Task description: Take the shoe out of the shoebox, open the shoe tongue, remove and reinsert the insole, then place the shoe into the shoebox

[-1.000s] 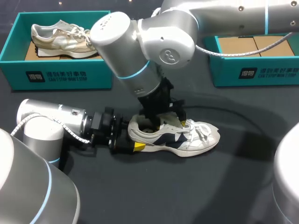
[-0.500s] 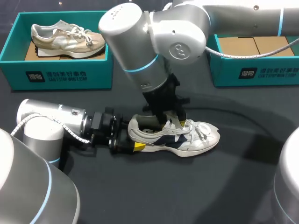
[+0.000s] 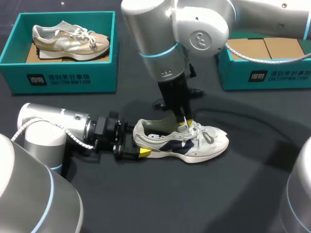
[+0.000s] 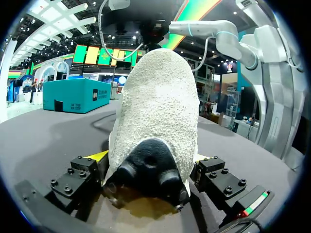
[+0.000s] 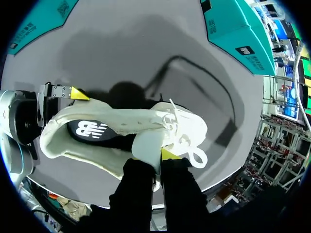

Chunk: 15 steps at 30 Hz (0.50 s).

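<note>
The white shoe (image 3: 194, 143) is lying mid-frame on the dark worktop (image 3: 243, 194), with the left pincer (image 3: 140, 145) clamping its heel. The right pincer (image 3: 183, 124) is pinching the tongue (image 5: 146, 143). White lettering is showing on the upper-left teal shoebox (image 3: 87, 80).

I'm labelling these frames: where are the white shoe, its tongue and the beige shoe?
white shoe (image 3: 177, 145), head view, middle of its side
tongue (image 5: 146, 144), right wrist view, its upper end
beige shoe (image 3: 68, 38), head view, middle of its side

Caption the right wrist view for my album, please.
Right hand pinches the tongue of a white shoe; left hand grips the heel.
</note>
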Motion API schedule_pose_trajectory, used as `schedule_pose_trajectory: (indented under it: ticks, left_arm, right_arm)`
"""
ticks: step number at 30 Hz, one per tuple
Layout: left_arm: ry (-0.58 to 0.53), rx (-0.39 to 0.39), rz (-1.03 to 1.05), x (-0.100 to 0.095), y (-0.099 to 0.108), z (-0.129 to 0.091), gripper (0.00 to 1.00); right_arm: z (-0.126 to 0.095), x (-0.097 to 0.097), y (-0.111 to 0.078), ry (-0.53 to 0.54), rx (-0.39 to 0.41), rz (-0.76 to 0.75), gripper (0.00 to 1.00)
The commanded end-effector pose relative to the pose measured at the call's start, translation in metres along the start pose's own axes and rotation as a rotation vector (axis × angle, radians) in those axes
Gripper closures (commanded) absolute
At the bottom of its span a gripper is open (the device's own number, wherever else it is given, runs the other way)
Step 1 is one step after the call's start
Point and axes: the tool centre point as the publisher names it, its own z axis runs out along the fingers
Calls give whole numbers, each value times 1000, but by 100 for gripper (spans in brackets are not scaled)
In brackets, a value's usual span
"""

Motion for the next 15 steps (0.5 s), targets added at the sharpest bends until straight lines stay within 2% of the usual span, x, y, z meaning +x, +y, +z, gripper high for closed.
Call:
schedule_pose_trajectory:
  ticks: [1, 13, 15]
  left_arm:
    - [-2, -1, 0, 1, 3, 0, 100]
    - [-2, -1, 0, 1, 3, 0, 100]
    - [-2, -1, 0, 1, 3, 0, 100]
  right_arm:
    - [4, -21, -3, 208, 25, -85, 100]
    - [4, -21, -3, 208, 25, -85, 100]
    - [7, -29, -8, 242, 2, -86, 100]
